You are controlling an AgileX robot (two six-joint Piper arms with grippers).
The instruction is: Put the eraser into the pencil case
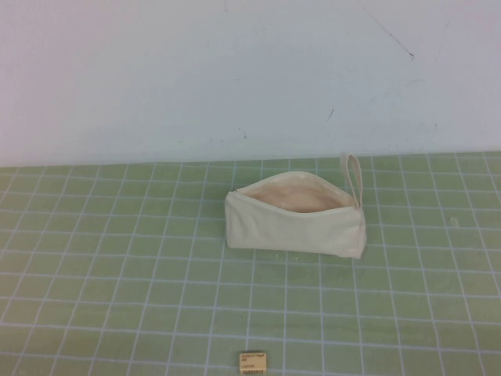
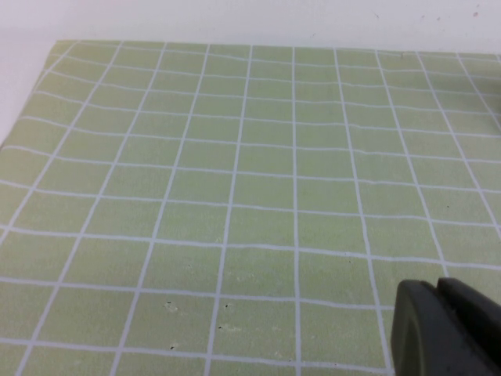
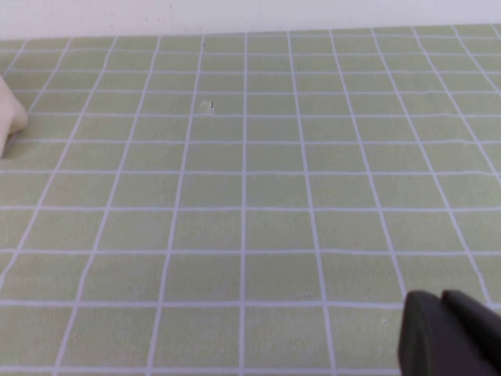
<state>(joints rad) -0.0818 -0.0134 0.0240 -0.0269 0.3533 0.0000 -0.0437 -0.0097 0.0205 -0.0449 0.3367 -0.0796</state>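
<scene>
High view shows the cream-white fabric pencil case [image 1: 296,219] lying on the green gridded worktop [image 1: 117,258], its zip mouth gaping and its small loop strap [image 1: 353,176] at its right end. The tiny tan eraser [image 1: 253,361] lies well apart from the pencil case, nearer the robot. The left tool [image 2: 446,329] and right tool [image 3: 450,333] each show only a dark tip above bare worktop; both are closed.

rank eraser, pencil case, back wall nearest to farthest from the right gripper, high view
Outside the high view, the right gripper and left gripper sit robot-side.
1. tiny tan eraser block, near edge
2. cream fabric zip pencil case, mid-mat
3. white wall, behind
</scene>
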